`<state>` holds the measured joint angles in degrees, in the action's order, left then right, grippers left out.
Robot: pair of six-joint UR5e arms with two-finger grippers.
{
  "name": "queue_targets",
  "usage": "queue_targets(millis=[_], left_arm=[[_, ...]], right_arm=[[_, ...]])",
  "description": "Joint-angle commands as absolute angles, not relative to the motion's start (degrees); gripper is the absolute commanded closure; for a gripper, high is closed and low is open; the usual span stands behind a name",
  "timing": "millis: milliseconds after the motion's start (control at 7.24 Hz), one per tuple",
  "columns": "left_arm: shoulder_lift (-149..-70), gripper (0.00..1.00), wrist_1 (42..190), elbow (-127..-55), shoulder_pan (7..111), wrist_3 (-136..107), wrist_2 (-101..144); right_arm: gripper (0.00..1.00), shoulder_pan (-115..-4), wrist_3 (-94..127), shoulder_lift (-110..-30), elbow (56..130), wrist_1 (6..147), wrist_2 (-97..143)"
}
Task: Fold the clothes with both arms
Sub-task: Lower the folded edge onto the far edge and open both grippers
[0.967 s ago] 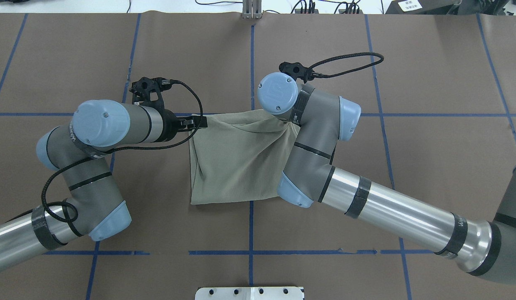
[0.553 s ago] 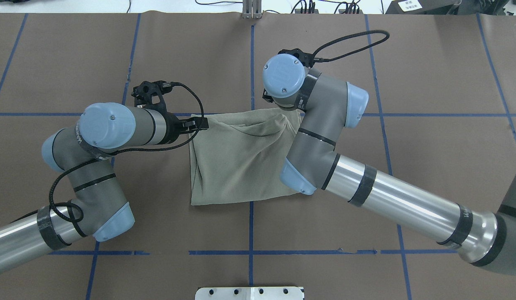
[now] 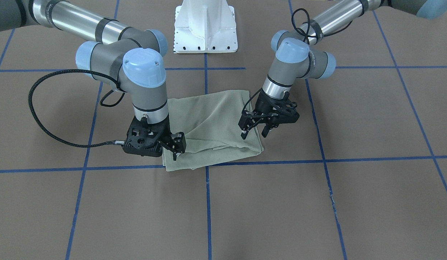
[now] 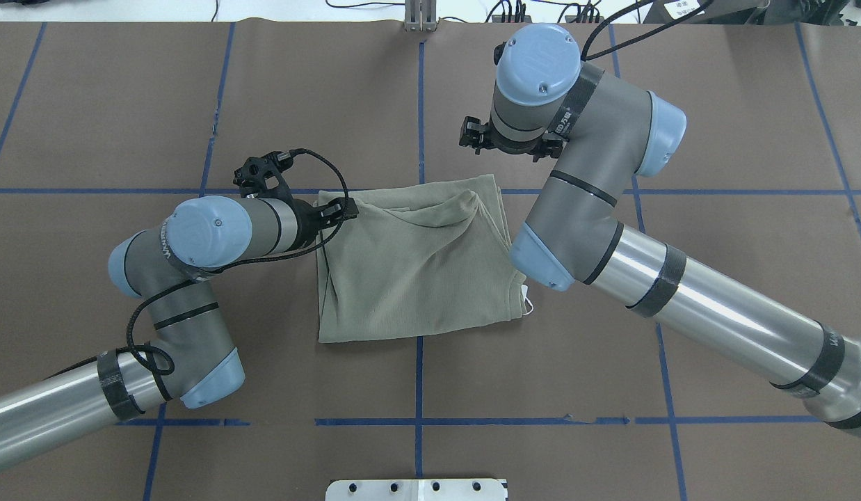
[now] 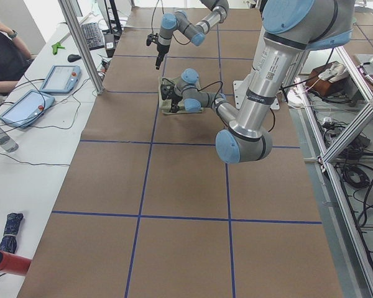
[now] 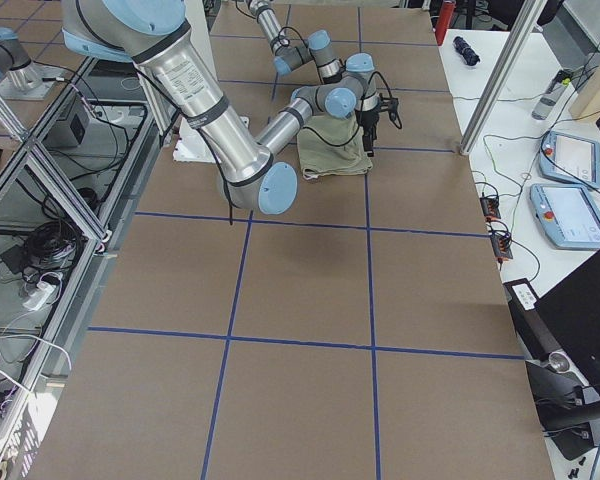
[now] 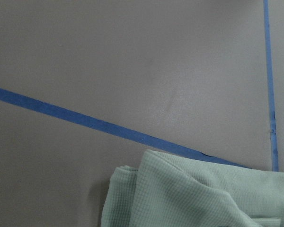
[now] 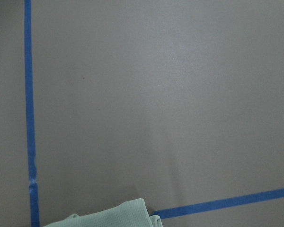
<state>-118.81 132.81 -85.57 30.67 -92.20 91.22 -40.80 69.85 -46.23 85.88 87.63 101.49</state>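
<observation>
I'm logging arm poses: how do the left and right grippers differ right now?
The left gripper sits low over the shirt's corner; the right gripper hangs well above the table, clear of the cloth. The left gripper's fingers are spread; the right gripper's are too. Neither holds the shirt.

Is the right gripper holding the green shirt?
No, the right gripper hangs clear of the shirt, with bare table between them in the overhead view.
</observation>
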Motion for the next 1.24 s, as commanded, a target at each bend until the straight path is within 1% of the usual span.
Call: queue_targets(millis=[0, 138, 691, 829, 967, 1105], left_arm=[[-119.00, 0.90, 134.74, -84.55, 30.50, -93.26, 90.79], [-118.83, 1.00, 134.48, -84.81, 30.59, -93.08, 90.79], [-117.07, 1.00, 134.82, -84.99, 33.31, -86.14, 90.79], [-117.07, 0.96, 134.74, -84.99, 33.66, -85.96, 90.88], [-117.07, 0.01, 134.48, -85.08, 33.66, -82.65, 90.88], [-116.90, 0.00, 133.17, -86.38, 35.49, -77.48, 92.10]], right_arm=[[0.00, -40.96, 69.70, -46.49, 86.40, 87.63, 101.69], [0.00, -40.96, 69.70, -46.49, 86.40, 87.63, 101.60], [0.00, -40.96, 69.70, -47.55, 86.57, 87.63, 101.69], [0.00, -40.96, 69.35, -47.81, 86.57, 87.54, 101.78], [0.00, -41.83, 66.82, -47.99, 86.57, 87.63, 101.95], [0.00, -43.32, 63.66, -49.12, 86.66, 87.71, 104.13]])
